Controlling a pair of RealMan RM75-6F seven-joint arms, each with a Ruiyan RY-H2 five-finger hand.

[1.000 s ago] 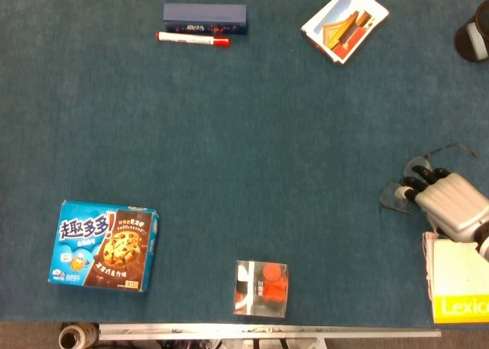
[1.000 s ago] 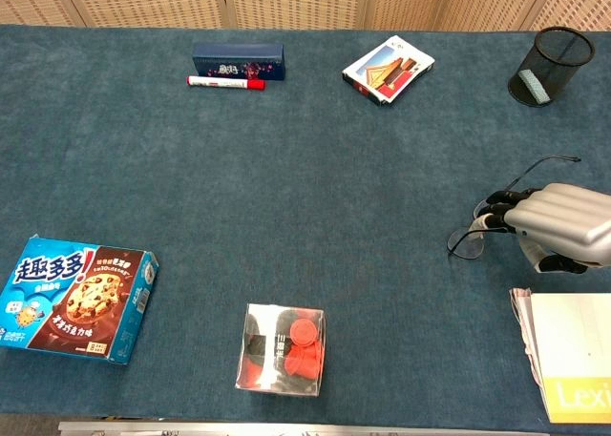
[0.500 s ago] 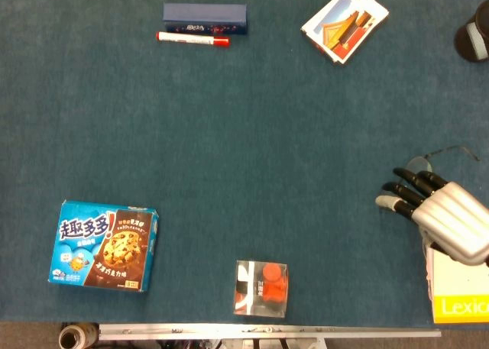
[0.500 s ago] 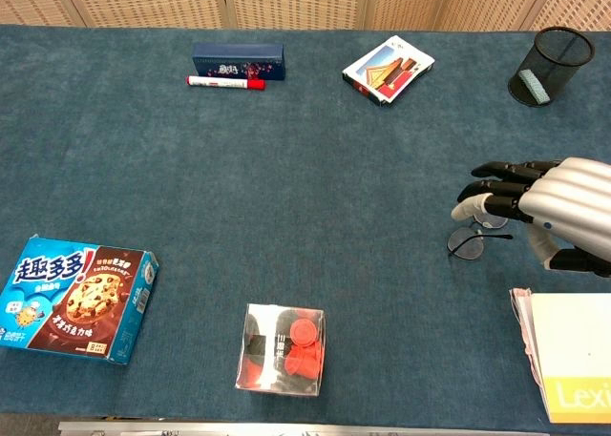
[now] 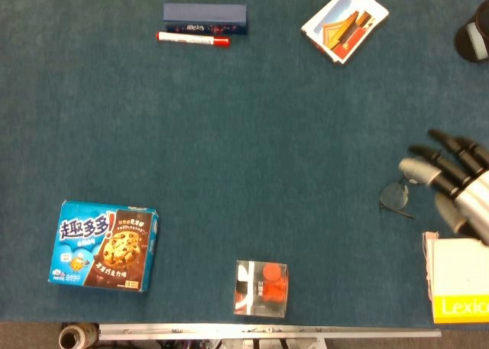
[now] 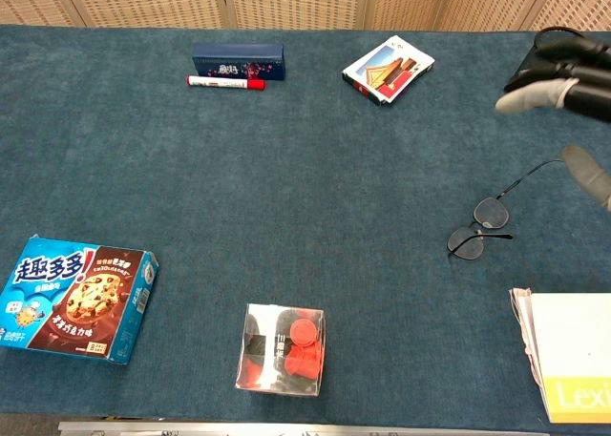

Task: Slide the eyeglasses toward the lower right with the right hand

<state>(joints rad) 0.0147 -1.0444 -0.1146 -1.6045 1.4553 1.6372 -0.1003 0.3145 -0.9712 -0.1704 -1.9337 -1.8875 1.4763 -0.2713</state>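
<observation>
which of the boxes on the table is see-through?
The clear box of red pieces at the near edge, centre. The cookie box is printed blue card, and the dark blue box beside the red marker is opaque.

The eyeglasses (image 6: 487, 224) are thin, dark wire-framed, with round clear lenses. They lie flat on the blue table cloth near its right side, temples unfolded, one temple arm stretching up and to the right. In the head view only one lens (image 5: 395, 198) shows clearly.
</observation>
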